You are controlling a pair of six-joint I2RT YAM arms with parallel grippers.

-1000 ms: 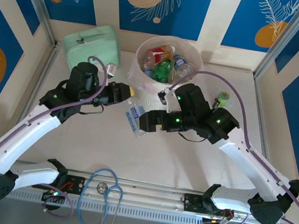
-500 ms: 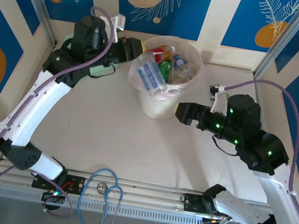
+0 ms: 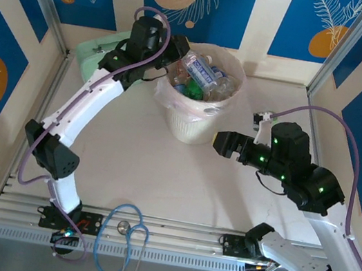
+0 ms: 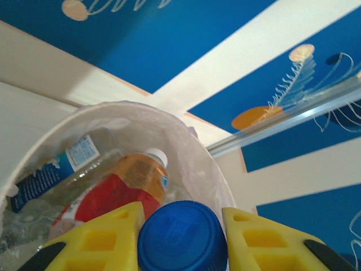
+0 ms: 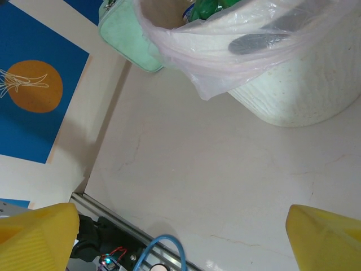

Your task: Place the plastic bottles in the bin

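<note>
— Where are the plastic bottles?

— Heaped in the bin (image 3: 189, 126), which stands at 12 o'clock on the table (image 3: 134, 162). A green bottle (image 3: 192, 92) and a red-and-yellow labelled bottle (image 4: 113, 195) lie among them inside the liner. One clear bottle (image 3: 202, 75) with a blue label lies across the top of the heap.

— Is that one held?

— Yes. The left gripper (image 3: 180, 51), at 10 o'clock of the rim, is clamped on its neck. From the wrist, the yellow fingers (image 4: 98, 237) flank its blue cap (image 4: 181, 243).

— And the other arm?

— The right gripper (image 5: 180, 234) is at 4 o'clock of the bin, near its wall but apart from it. Its jaws are spread wide with nothing between them.

— Anything else around?

— A mint-green case (image 3: 100, 55) is at 9 o'clock of the bin, and a stethoscope (image 3: 122, 237) at 7 o'clock by the near rail.
</note>
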